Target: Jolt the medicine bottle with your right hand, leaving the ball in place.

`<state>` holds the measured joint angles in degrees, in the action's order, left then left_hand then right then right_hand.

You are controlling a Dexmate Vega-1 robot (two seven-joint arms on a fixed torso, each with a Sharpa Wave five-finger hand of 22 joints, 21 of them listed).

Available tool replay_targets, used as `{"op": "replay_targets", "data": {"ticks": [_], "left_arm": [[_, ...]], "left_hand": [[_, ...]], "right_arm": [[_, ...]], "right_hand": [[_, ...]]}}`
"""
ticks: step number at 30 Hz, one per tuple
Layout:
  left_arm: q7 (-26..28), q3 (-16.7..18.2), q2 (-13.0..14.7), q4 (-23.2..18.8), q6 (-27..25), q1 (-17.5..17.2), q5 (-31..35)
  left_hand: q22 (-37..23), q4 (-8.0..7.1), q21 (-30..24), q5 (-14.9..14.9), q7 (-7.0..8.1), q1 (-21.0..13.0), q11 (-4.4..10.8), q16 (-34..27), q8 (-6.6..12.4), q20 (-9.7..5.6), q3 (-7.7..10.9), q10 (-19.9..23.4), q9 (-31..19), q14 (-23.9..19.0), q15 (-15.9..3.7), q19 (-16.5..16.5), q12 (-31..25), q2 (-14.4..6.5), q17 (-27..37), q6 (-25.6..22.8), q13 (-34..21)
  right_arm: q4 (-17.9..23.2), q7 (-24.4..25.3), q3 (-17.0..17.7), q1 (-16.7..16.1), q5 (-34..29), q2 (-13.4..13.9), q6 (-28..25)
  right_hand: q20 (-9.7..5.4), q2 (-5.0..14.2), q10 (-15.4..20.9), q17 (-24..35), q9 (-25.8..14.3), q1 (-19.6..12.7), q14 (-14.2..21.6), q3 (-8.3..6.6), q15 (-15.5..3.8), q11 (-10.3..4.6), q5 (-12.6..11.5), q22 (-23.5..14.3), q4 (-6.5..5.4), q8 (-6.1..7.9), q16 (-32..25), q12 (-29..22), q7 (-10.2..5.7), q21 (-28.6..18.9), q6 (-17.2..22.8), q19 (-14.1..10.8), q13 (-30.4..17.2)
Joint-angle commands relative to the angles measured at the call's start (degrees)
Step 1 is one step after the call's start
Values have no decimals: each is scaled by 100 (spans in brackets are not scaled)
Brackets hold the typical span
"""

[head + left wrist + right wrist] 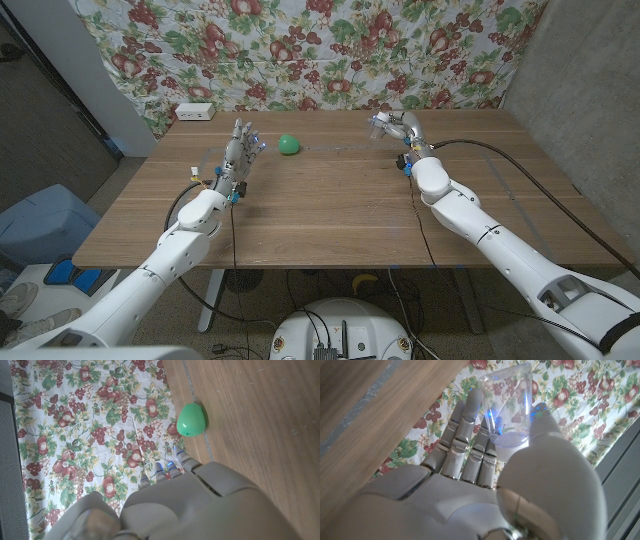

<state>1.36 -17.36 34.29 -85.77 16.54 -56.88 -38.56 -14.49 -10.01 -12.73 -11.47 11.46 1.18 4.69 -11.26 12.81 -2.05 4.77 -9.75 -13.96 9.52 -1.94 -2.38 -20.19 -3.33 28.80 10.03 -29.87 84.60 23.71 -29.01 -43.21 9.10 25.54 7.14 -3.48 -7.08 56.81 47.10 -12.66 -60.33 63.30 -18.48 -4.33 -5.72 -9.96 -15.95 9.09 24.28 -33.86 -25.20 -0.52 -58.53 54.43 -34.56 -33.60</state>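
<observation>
Medicine bottle (512,407), clear, light-looking and probably slippery plastic, sits pinched in the right robot hand (395,127) at the surface's (330,215) one o'clock, best gripped around its middle.

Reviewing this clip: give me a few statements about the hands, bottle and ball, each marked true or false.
1. The right hand holds the clear bottle. True.
2. The green ball is in the left hand. False: it lies on the table, apart from that hand.
3. The left hand holds nothing. True.
4. The bottle stands on the table beside the ball. False: the right hand holds it, far from the ball.
</observation>
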Motion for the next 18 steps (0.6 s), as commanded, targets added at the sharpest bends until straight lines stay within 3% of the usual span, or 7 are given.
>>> {"op": "replay_targets", "data": {"ticks": [1,10,18], "left_arm": [[24,24,0,-32,14,-29,-4],[5,8,-2,-10,7,15,15],[35,15,-1,-26,0,0,18]], "left_hand": [[-18,-42,-37,-40,52,13,7,-35,19,-359,-5,-230,-32,941,-1185,-39,-40,-423,17,246,-24],[-18,-42,-37,-40,52,13,7,-35,19,-359,-5,-230,-32,941,-1185,-39,-40,-423,17,246,-24],[-18,-42,-37,-40,52,13,7,-35,19,-359,-5,-230,-32,941,-1185,-39,-40,-423,17,246,-24]], "right_arm": [[-278,794,417,-290,472,-696,673],[-287,886,477,-324,589,-777,702],[-234,820,425,-319,525,-673,617]], "right_hand": [[-882,1459,73,2,-21,-1506,796,36,-877,5,-20,10,-3,-33,52,24,-12,-46,28,26,-18],[-882,1468,82,19,-25,-1515,821,46,-876,14,-19,35,-4,-44,72,41,-9,-107,25,59,-37],[-882,1471,93,22,-28,-1521,829,53,-876,18,-18,52,-4,-50,94,56,-4,-149,26,80,-43]]}}
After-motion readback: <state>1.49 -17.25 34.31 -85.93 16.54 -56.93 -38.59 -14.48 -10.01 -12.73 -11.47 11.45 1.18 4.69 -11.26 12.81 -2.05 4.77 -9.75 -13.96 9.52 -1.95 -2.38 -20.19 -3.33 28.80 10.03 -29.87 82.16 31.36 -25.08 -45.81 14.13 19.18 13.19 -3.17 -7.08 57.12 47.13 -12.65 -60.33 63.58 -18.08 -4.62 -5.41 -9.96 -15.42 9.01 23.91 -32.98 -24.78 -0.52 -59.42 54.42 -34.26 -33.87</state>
